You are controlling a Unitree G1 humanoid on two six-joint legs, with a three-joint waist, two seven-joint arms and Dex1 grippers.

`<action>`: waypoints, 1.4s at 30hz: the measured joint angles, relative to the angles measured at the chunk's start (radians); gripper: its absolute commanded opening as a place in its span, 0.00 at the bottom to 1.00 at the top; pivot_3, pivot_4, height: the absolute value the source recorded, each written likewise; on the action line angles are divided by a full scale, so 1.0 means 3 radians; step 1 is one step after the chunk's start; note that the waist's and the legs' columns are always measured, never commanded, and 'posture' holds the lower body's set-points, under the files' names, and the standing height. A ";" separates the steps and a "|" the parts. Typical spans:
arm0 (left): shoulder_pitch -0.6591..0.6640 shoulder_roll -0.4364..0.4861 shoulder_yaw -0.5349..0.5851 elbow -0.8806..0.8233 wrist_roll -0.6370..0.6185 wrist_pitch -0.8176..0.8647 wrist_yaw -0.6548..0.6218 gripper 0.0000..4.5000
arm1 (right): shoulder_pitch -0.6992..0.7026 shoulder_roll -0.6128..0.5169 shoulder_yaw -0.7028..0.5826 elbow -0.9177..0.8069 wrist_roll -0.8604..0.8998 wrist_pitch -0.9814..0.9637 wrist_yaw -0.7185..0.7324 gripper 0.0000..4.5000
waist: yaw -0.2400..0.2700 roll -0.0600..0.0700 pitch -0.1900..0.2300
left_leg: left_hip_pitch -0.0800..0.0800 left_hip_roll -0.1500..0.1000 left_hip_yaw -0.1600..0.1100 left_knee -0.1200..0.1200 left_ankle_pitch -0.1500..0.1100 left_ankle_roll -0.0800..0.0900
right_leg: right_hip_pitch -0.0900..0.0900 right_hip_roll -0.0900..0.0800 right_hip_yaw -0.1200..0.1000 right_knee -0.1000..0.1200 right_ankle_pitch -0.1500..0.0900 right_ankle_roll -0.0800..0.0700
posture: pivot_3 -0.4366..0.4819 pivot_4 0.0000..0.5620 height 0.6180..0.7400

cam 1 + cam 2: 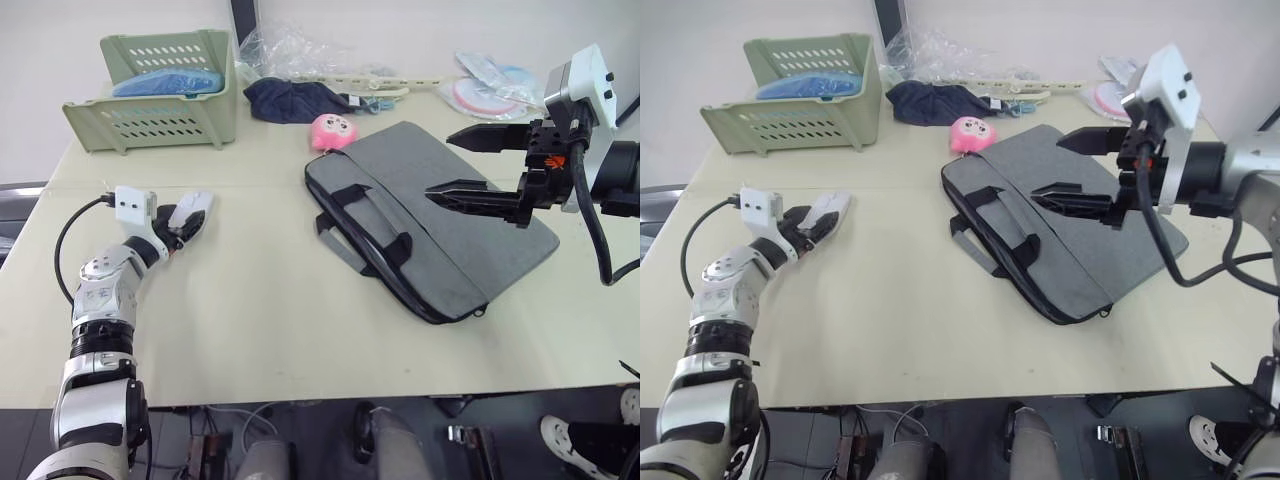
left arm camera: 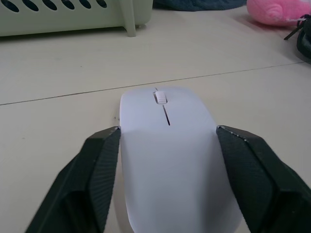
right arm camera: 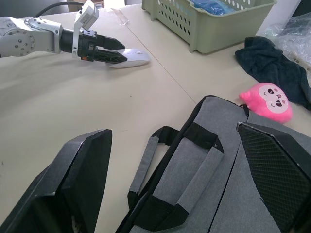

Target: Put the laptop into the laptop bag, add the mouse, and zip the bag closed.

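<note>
Here the mouse (image 2: pixel 170 145) lies on the tabletop (image 1: pixel 270 300), well apart from the laptop bag (image 1: pixel 440 215), between my left jaws (image 1: pixel 180 225) (spread, not yet pinching); my right jaws (image 1: pixel 480 165) hover released over the bag. Smooth shell: an off-centre squeeze could squirt it away.

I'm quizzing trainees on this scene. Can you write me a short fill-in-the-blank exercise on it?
1. The left gripper has its fingers on either side of the ____.
2. The right gripper hangs open above the grey ____.
3. The plush toy beside the laptop bag is ____ in colour.

Missing words: mouse; laptop bag; pink.
</note>
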 measured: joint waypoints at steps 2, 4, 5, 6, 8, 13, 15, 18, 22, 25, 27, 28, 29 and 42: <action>0.0009 -0.0028 -0.0029 0.0015 0.0030 0.0001 0.0006 0.97 | 0.0000 0.0000 0.0000 -0.0002 0.0000 0.0001 -0.0003 1.00 | -0.0004 0.0000 0.0000 | 0.0000 0.0000 0.0000 0.0000 0.0000 0.0000 | 0.0000 0.0001 0.0000 0.0000 0.0000 0.0000 | 0.48 0.27 1.00; 0.0008 -0.0028 -0.0030 0.0015 0.0031 0.0009 0.0005 0.97 | -0.0001 0.0000 0.0000 -0.0007 0.0002 0.0002 -0.0014 1.00 | -0.0005 0.0000 0.0000 | 0.0000 0.0000 0.0000 0.0000 0.0000 0.0000 | 0.0000 0.0001 0.0000 0.0000 0.0000 0.0000 | 0.48 0.27 1.00; 0.0008 -0.0029 -0.0031 0.0015 0.0031 0.0009 0.0001 0.97 | -0.0001 0.0000 0.0000 -0.0012 0.0003 0.0002 -0.0026 1.00 | -0.0005 0.0000 0.0000 | 0.0000 0.0001 0.0000 0.0000 0.0000 0.0000 | 0.0000 0.0000 0.0000 0.0000 0.0000 0.0000 | 0.48 0.27 1.00; 0.0008 -0.0029 -0.0031 0.0015 0.0031 0.0009 -0.0001 0.97 | -0.0001 0.0000 0.0000 -0.0018 0.0003 0.0002 -0.0032 1.00 | -0.0005 0.0000 0.0000 | 0.0000 0.0001 0.0000 0.0000 0.0000 0.0000 | 0.0000 0.0000 0.0000 0.0000 0.0000 0.0000 | 0.48 0.27 1.00; 0.0008 -0.0029 -0.0032 0.0015 0.0031 0.0009 -0.0001 0.97 | -0.0001 0.0000 0.0000 -0.0032 0.0004 0.0002 -0.0041 1.00 | -0.0004 0.0000 0.0000 | 0.0000 0.0001 0.0000 0.0000 0.0000 0.0000 | 0.0000 0.0000 0.0000 0.0000 0.0000 0.0000 | 0.48 0.27 1.00; 0.0008 -0.0029 -0.0032 0.0015 0.0031 0.0009 0.0000 0.97 | -0.0001 0.0001 0.0000 -0.0046 0.0005 0.0002 -0.0057 1.00 | -0.0004 0.0000 0.0000 | 0.0000 0.0001 0.0000 0.0000 0.0000 0.0000 | 0.0000 0.0000 0.0000 0.0000 0.0000 0.0000 | 0.48 0.27 1.00; 0.0007 -0.0029 -0.0034 0.0015 0.0032 0.0008 0.0000 0.97 | -0.0001 0.0002 0.0000 -0.0050 0.0006 0.0002 -0.0063 1.00 | -0.0004 0.0000 0.0000 | 0.0000 0.0001 0.0000 0.0000 0.0000 0.0000 | 0.0000 0.0000 0.0000 0.0000 0.0000 0.0000 | 0.48 0.27 1.00; 0.0004 -0.0030 -0.0036 0.0018 0.0035 0.0006 0.0001 0.97 | -0.0001 0.0004 0.0000 -0.0050 0.0006 0.0002 -0.0065 1.00 | -0.0003 0.0000 0.0000 | 0.0000 0.0001 0.0000 0.0000 0.0000 0.0000 | 0.0000 0.0000 0.0000 0.0000 0.0000 0.0000 | 0.48 0.27 1.00; -0.0153 -0.0063 -0.0048 0.0255 0.0099 -0.0096 0.0105 0.97 | -0.0008 0.0031 0.0000 -0.0048 0.0004 0.0002 -0.0069 1.00 | 0.0002 0.0000 0.0000 | 0.0000 0.0000 0.0000 0.0000 0.0000 0.0000 | 0.0000 0.0000 0.0000 0.0000 0.0000 0.0000 | 0.48 0.27 1.00; -0.0253 -0.0107 -0.0066 0.0392 0.0120 -0.0176 0.0139 0.97 | -0.0009 0.0043 0.0002 -0.0046 0.0002 0.0000 -0.0069 1.00 | 0.0001 -0.0001 0.0000 | 0.0000 0.0000 0.0000 0.0000 0.0000 0.0000 | 0.0000 0.0000 -0.0001 0.0000 0.0000 0.0000 | 0.48 0.27 1.00; -0.0320 -0.0128 -0.0084 0.0492 0.0145 -0.0231 0.0145 0.97 | -0.0009 0.0043 0.0003 -0.0046 -0.0003 -0.0002 -0.0069 1.00 | -0.0002 -0.0001 0.0000 | 0.0000 -0.0001 0.0000 0.0000 0.0000 0.0000 | 0.0000 0.0000 -0.0001 0.0000 0.0000 0.0000 | 0.48 0.27 1.00; -0.0342 -0.0135 -0.0090 0.0530 0.0156 -0.0257 0.0145 0.97 | -0.0009 0.0043 0.0003 -0.0046 -0.0003 -0.0002 -0.0069 1.00 | -0.0003 -0.0001 0.0000 | 0.0000 -0.0001 0.0000 0.0000 0.0000 0.0000 | 0.0000 0.0000 -0.0001 0.0000 0.0000 0.0000 | 0.48 0.27 1.00; -0.0362 -0.0144 -0.0100 0.0556 0.0167 -0.0277 0.0144 0.97 | -0.0009 0.0043 0.0003 -0.0046 -0.0003 -0.0002 -0.0069 1.00 | -0.0003 -0.0001 0.0000 | 0.0000 -0.0001 0.0000 0.0000 0.0000 0.0000 | 0.0000 0.0001 -0.0001 0.0000 0.0000 0.0000 | 0.48 0.27 1.00; -0.0338 -0.0158 -0.0094 0.0590 0.0185 -0.0375 0.0146 0.97 | -0.0009 0.0044 0.0003 -0.0058 -0.0001 -0.0002 -0.0070 1.00 | -0.0007 -0.0001 -0.0001 | 0.0000 0.0000 0.0001 0.0000 0.0000 0.0001 | 0.0000 0.0000 0.0000 0.0000 0.0000 0.0000 | 0.48 0.27 1.00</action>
